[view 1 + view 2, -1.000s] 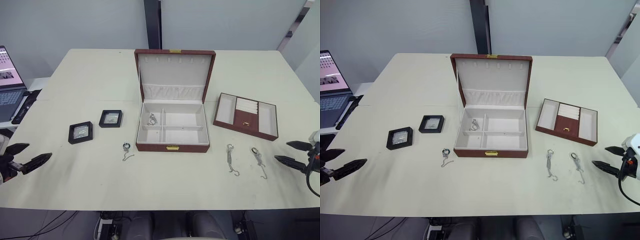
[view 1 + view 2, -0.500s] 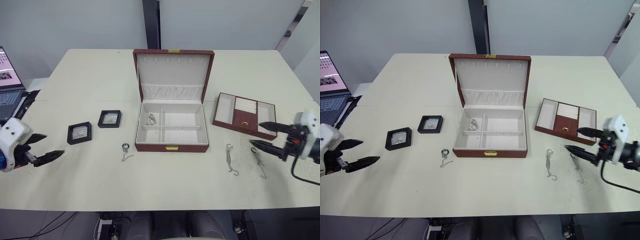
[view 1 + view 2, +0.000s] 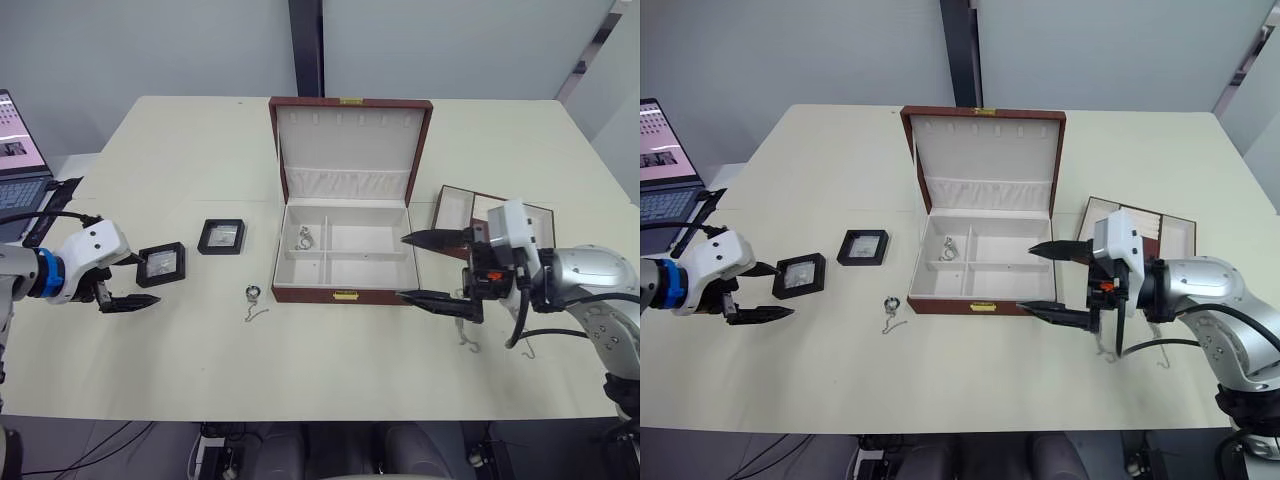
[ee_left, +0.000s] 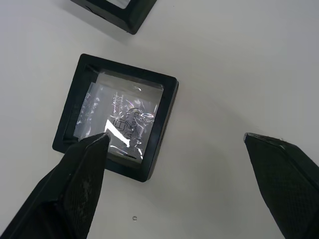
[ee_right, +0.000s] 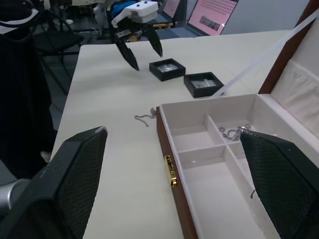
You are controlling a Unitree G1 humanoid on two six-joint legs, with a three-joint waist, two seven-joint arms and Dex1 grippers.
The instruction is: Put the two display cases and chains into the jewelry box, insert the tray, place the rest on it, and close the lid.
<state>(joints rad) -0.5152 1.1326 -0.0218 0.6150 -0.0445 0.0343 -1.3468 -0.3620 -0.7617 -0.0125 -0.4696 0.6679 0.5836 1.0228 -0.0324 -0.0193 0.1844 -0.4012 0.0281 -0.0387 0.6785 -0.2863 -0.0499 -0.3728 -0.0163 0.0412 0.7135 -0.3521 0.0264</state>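
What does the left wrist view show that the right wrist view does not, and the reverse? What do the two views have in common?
Left wrist view: a close look at the silver item in the clear centre of the nearer display case.
Right wrist view: the open jewelry box with its gold clasp, a chain in one compartment, a loose chain on the table, and a laptop screen.
Both: the nearer display case, the other display case, the open left gripper and the table.
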